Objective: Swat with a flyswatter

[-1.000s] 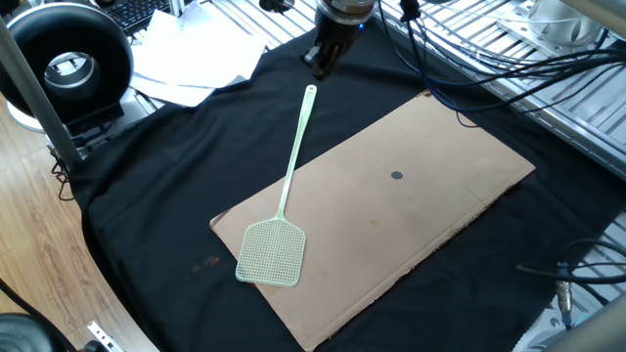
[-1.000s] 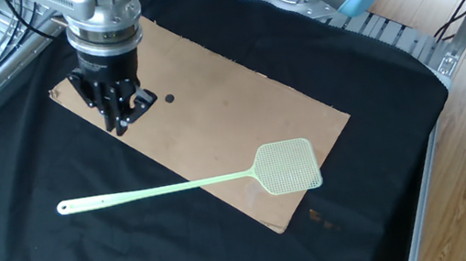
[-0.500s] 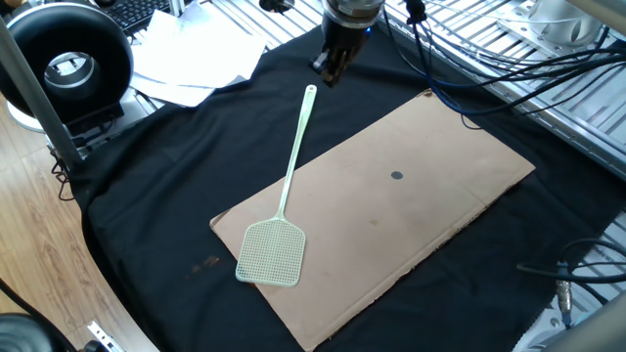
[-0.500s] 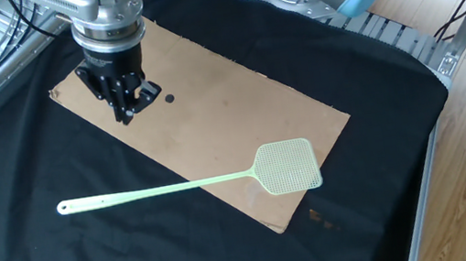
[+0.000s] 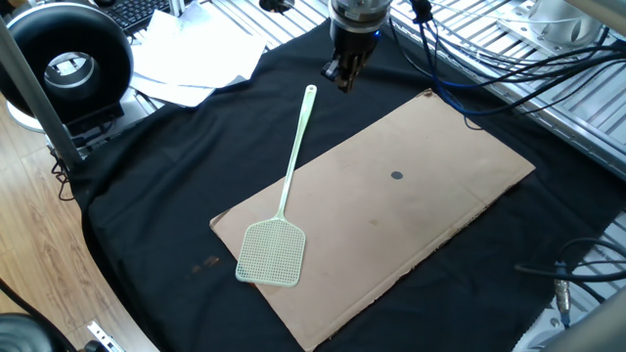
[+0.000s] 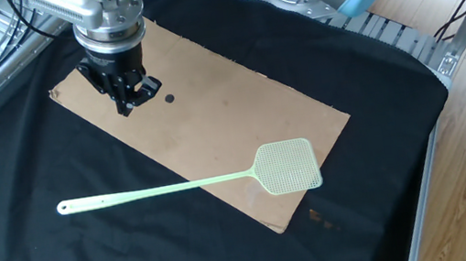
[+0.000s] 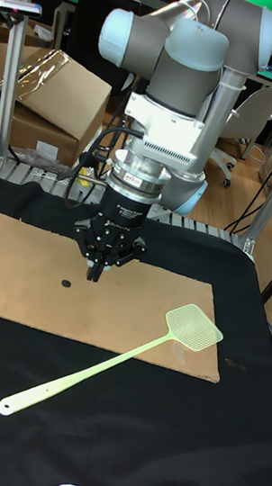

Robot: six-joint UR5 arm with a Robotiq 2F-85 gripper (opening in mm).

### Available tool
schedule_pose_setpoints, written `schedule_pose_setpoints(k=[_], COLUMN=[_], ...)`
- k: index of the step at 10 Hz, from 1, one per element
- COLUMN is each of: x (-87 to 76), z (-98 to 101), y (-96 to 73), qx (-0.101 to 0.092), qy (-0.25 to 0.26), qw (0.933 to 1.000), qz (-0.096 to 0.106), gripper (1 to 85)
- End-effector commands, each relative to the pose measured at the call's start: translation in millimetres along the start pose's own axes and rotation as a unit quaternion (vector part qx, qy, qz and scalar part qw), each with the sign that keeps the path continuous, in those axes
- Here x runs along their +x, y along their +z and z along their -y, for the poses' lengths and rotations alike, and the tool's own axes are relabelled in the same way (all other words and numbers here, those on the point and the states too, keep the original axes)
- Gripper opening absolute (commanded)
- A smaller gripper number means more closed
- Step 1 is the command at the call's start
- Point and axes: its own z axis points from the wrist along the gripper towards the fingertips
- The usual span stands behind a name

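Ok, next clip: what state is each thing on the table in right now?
Flyswatter: lying flat, not held, head on the cardboard, handle end out on the black cloth.
Hand: above the cardboard's far end, holding nothing, fingers close together.
Cardboard: flat on the cloth.
Black cloth: spread under everything.

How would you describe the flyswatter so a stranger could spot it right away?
Find the brown cardboard sheet lying on the black cloth. The flyswatter lies flat, its mesh head on one end of the sheet, its handle reaching onto the cloth. It is the only pale mint-green thing there.
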Motion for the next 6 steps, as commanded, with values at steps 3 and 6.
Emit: schedule_pose_setpoints(k=[3,6], x=[7.8,9.4], z=[2.9,-2.7], y=[3.2,2.8], qx=[0.003,-0.015], qy=[0.000,0.008], qw=[0.9999,0.9998], qz=[-0.015,-0.010], gripper=[13.3,13.0])
